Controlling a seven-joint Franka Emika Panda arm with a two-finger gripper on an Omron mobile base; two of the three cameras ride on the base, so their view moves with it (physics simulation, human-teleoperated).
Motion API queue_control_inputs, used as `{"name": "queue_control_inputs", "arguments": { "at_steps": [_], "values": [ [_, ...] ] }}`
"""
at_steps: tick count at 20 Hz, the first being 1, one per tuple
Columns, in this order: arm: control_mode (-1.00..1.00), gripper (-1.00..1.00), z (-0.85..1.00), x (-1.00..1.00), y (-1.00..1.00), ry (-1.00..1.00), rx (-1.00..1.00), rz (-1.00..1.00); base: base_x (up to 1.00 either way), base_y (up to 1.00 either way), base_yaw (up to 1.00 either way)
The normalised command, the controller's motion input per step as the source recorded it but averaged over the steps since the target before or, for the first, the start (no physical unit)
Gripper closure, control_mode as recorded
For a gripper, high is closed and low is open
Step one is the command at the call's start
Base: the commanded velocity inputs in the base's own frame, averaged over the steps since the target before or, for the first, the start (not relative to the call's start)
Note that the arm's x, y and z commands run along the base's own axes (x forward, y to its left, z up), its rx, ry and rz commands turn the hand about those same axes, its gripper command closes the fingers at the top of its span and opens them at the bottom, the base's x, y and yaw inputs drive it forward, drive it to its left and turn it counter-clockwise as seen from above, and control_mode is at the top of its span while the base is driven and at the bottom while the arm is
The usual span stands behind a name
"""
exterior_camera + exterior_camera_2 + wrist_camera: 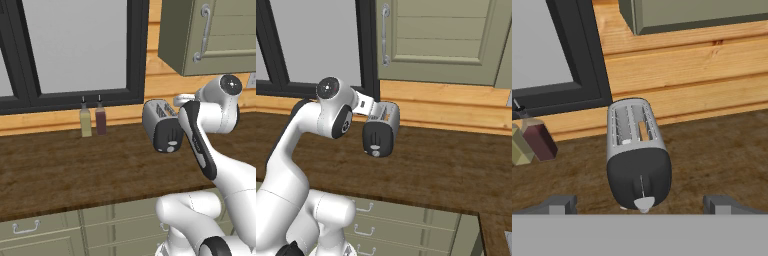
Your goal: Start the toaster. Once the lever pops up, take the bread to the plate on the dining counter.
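The silver-grey toaster (637, 150) stands on the dark wood worktop (75, 165), its dark end panel facing me. A small pale knob (644, 203) sits low on that panel. A thin light-brown edge of the bread (643, 131) shows in one slot. My gripper (641, 205) is open, in front of the toaster's end panel and a little above it, with nothing between its fingers. The toaster (161, 125) sits just left of my arm in the left base view, and the toaster (380, 131) sits just right of my hand in the right base view. The plate and the dining counter are out of view.
Two slim bottles, one yellowish (86, 120) and one dark red (101, 118), stand left of the toaster under a black-framed window. A pale green wall cabinet (210, 35) hangs above the toaster. Drawer fronts run below the worktop's front edge.
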Motion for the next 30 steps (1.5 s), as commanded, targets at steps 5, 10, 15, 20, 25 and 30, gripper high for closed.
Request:
{"name": "queue_control_inputs", "arguments": {
  "at_steps": [5, 10, 15, 20, 25, 30],
  "values": [
    [-1.00, -1.00, 0.00, 0.00, 0.00, 0.00, 0.00, 0.00, 0.00, 0.00, 0.00],
    [-1.00, -1.00, 0.00, 0.00, 0.00, 0.00, 0.00, 0.00, 0.00, 0.00, 0.00],
    [-1.00, -1.00, 0.00, 0.00, 0.00, 0.00, 0.00, 0.00, 0.00, 0.00, 0.00],
    [-1.00, -1.00, 0.00, 0.00, 0.00, 0.00, 0.00, 0.00, 0.00, 0.00, 0.00],
    [-1.00, -1.00, 0.00, 0.00, 0.00, 0.00, 0.00, 0.00, 0.00, 0.00, 0.00],
    [-1.00, -1.00, 0.00, 0.00, 0.00, 0.00, 0.00, 0.00, 0.00, 0.00, 0.00]
  ]
}}
